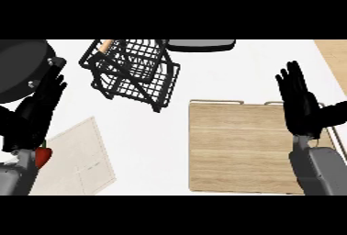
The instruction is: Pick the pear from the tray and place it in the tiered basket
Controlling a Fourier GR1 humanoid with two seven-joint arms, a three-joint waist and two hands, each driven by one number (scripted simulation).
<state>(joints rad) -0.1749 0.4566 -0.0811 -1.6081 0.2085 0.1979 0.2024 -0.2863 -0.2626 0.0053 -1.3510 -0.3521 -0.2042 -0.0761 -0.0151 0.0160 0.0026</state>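
Right robot hand [301, 103] spread flat over the pale wooden tray [237, 151] – no pear visible; black wire tiered basket [132, 71] waits apart, left robot hand [41, 101] resting open

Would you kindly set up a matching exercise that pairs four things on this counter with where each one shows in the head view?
Things:
1. tiered basket
2. tray
3. left hand
4. right hand

Places:
A. over the tray's right edge, fingers straight up
B. top centre, black wire, standing tilted
C. lower right, a bare wooden board with thin handles
D. left edge, fingers straight, beside a dark round pan

Pairs: 1-B, 2-C, 3-D, 4-A

No pear shows on the tray.
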